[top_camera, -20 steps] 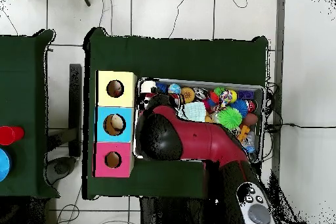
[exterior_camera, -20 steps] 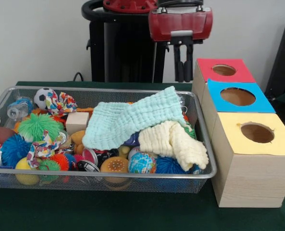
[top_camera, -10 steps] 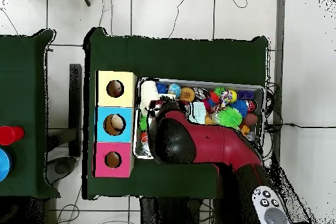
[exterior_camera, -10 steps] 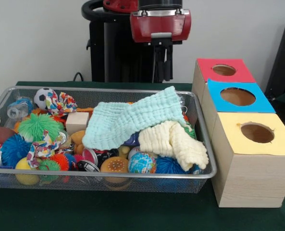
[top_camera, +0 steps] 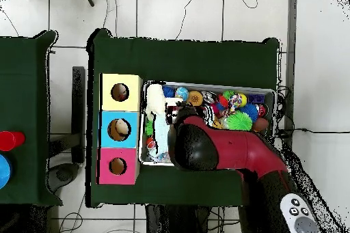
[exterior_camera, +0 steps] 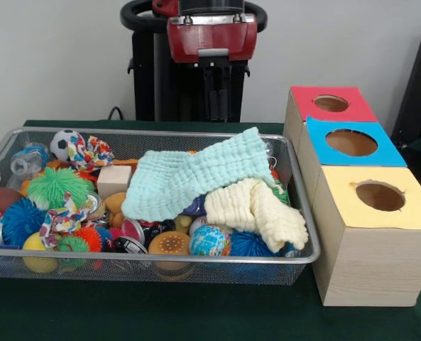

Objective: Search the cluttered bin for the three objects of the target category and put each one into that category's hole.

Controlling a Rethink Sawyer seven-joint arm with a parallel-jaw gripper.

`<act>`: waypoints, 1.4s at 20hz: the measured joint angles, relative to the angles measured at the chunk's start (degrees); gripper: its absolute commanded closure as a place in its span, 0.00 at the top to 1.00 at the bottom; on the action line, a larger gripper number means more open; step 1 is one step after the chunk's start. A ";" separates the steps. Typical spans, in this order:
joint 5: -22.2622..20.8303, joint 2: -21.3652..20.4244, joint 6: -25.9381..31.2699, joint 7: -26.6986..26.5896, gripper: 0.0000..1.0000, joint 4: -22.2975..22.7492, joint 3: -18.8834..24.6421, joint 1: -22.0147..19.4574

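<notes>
The wire bin (exterior_camera: 153, 259) holds a jumble of toys under a mint cloth (exterior_camera: 196, 174) and a cream cloth (exterior_camera: 256, 206). Among them show a small soccer ball (exterior_camera: 64, 142), a green spiky ball (exterior_camera: 54, 186), a wooden block (exterior_camera: 113, 179) and a globe ball (exterior_camera: 210, 240). My gripper (exterior_camera: 216, 96) hangs high above the bin, right of its middle, closed and empty, well clear of the cloths. To the right stand three boxes with round holes: red (exterior_camera: 306, 96), blue (exterior_camera: 324, 129) and yellow (exterior_camera: 341, 177). From overhead the arm (top_camera: 219, 148) covers the gripper and part of the bin (top_camera: 273, 97).
A blue spiky ball (exterior_camera: 20, 220) and a plastic bottle (exterior_camera: 27, 160) lie at the bin's left end. In the overhead view an object shows inside the blue box's hole (top_camera: 119, 129). A second green table (top_camera: 20, 121) with a red cup (top_camera: 8, 139) stands at the left.
The gripper has swung left from beside the red box to above the bin, right of its middle. Nothing in the bin has moved.
</notes>
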 measured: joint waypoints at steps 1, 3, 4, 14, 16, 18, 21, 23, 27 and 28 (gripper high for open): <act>-0.34 0.00 0.00 0.00 0.00 0.02 0.36 -0.48; -1.30 -0.01 0.00 0.00 0.00 0.08 1.26 -1.96; -1.65 -0.01 0.00 0.00 0.00 0.08 1.57 -2.49; -5.88 0.02 1.01 -0.02 0.00 0.12 5.65 -9.68; -6.65 0.01 1.68 -0.04 0.00 0.20 7.04 -11.79; -7.32 0.00 2.01 -0.04 0.00 0.33 8.19 -13.31; -8.71 -0.12 2.10 -0.04 0.00 1.24 10.72 -16.47; -9.46 -0.27 2.10 -0.04 0.00 2.07 12.11 -18.08; -10.75 -0.75 2.09 -0.04 0.00 4.28 15.17 -21.40; -11.00 -0.99 2.09 -0.04 0.00 5.00 15.93 -22.20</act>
